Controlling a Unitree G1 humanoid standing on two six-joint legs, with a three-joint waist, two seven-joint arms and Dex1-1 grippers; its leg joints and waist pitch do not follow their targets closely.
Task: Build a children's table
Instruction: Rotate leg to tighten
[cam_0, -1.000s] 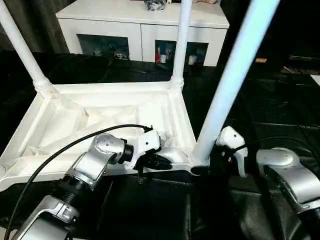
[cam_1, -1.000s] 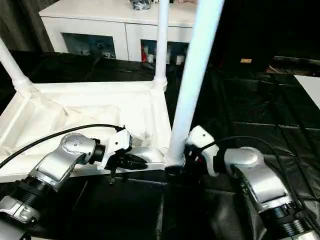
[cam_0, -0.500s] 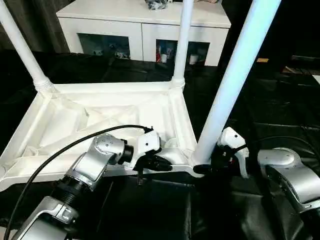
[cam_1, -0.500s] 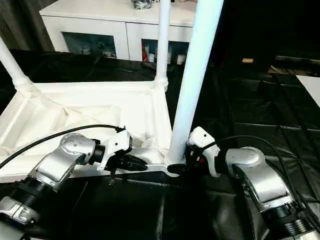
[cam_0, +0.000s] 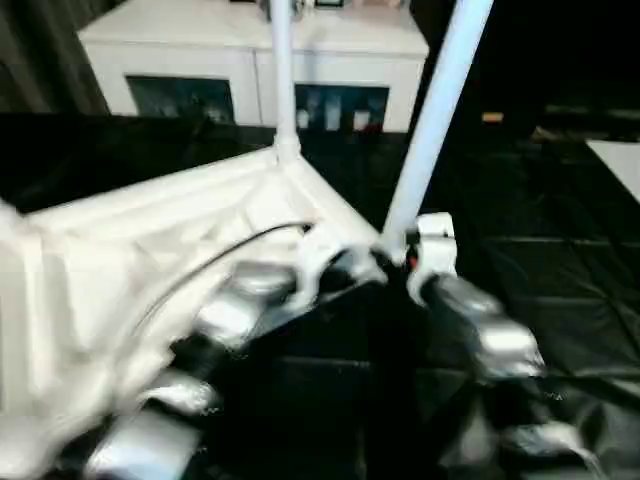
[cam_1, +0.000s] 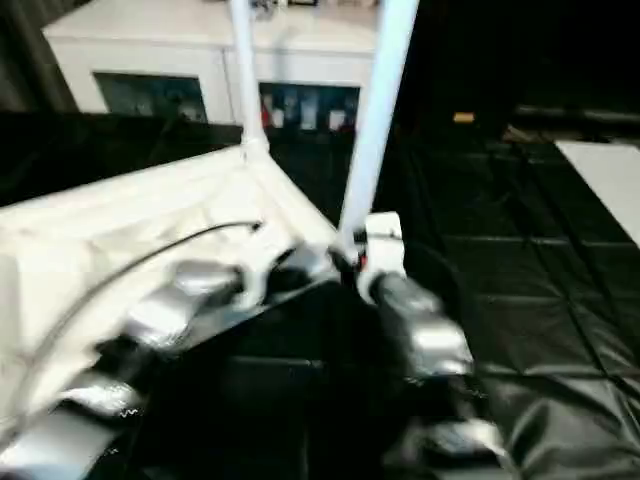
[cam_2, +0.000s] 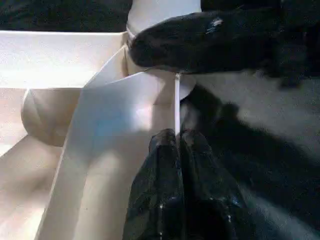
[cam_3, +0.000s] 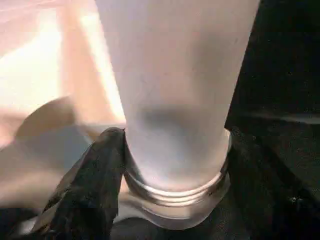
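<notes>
Left fingers (cam_2: 180, 165) clenched on tabletop rim (cam_2: 176, 107); right fingers (cam_3: 100, 180) grasping leg (cam_3: 175, 90).

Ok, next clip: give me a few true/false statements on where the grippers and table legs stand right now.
1. The left gripper is shut on a thin rim of the tabletop. True.
2. The right gripper sits at the base of a leg, one finger on each side of it. True.
3. The tabletop lies with its flat side up. False: its ribbed underside faces up.
4. All legs lie loose on the floor. False: the two in view stand upright in corner sockets.
5. A white cabinet stands behind the table. True.
</notes>
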